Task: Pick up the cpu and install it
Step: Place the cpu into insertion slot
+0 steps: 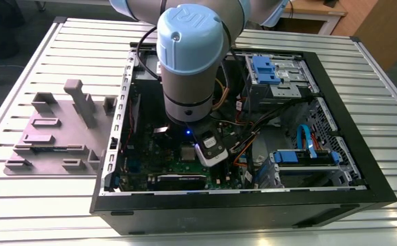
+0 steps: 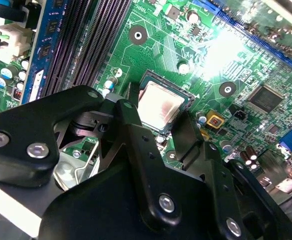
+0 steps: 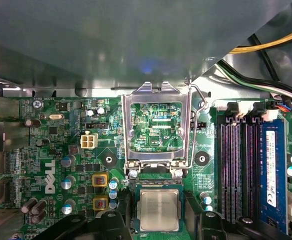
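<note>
Gripper [image 2: 155, 114], fingers apart, either side of the cpu [image 2: 160, 104] (flat in its socket [image 2: 168, 84])

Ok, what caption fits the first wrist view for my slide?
The cpu lies in its socket beside the flipped-open metal frame, with the open gripper straddling it.

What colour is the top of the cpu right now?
Silvery grey metal. The cpu shows best in the first wrist view.
</note>
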Controlling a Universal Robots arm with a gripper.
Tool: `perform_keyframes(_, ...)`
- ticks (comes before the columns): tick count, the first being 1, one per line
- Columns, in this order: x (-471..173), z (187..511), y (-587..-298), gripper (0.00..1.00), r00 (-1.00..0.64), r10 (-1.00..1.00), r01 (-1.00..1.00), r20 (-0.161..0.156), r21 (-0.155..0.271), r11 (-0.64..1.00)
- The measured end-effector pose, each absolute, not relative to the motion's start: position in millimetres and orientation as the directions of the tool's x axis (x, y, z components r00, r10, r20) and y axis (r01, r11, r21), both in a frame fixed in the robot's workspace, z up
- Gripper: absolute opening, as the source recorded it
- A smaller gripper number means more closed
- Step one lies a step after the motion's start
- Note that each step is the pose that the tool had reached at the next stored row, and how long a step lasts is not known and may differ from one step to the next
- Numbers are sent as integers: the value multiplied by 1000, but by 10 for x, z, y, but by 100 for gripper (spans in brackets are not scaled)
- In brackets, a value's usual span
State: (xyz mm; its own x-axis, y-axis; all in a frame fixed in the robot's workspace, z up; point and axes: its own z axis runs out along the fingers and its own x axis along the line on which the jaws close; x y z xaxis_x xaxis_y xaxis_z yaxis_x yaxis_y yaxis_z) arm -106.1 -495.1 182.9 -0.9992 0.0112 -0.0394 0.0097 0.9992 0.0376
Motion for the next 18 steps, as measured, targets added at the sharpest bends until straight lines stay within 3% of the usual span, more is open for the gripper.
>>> perform_keyframes(4,-1061,1815,-4951,55,-999,11,9,-40,40,999)
perform_keyframes(5,-1061,1815,-4951,60,-999,11,10,-40,40,999)
perform_keyframes(18,-1062,1901,-4951,60,-999,11,10,-41,40,999)
